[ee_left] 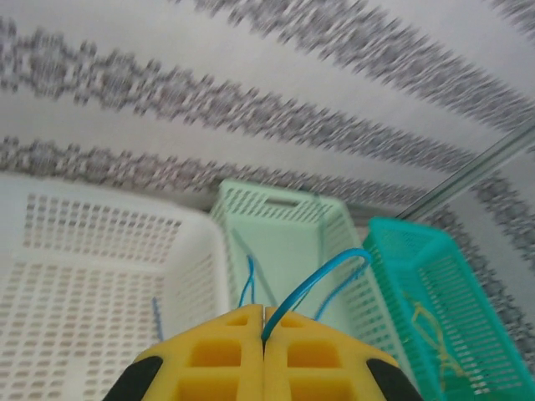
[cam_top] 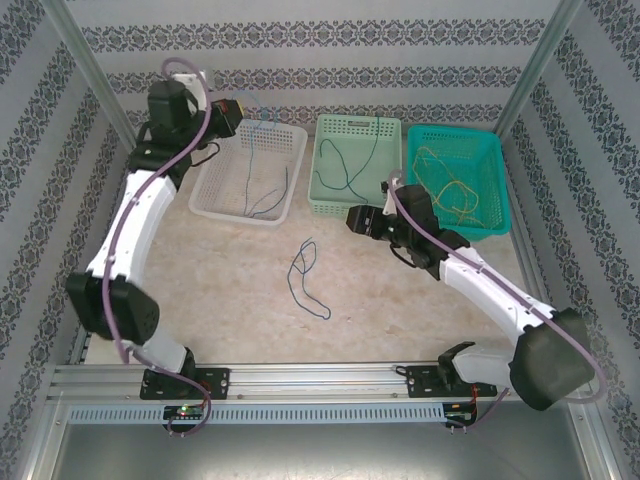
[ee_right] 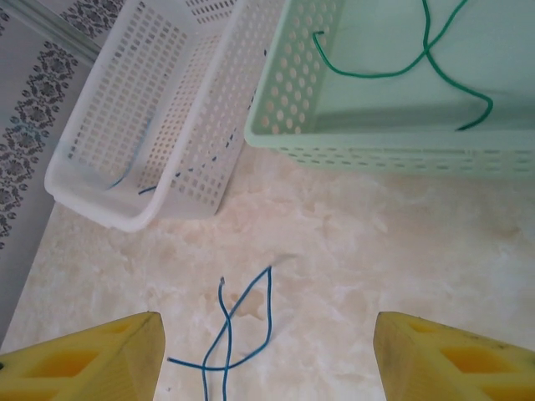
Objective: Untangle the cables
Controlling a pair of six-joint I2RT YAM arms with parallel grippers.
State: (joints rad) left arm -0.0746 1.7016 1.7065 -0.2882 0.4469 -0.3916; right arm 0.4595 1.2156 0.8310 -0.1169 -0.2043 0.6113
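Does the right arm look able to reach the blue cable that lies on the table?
Probably yes. The right end effector hangs open over the table, close to the blue cable, which lies loose on the bare surface; nothing stands between them.

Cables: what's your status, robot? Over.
Left gripper shut on blue cable by white basket. Right gripper open over loose cable on table. Nothing blocking.

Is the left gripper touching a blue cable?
Touching. The left wrist view shows the left gripper shut, with the blue cable pinched in it.
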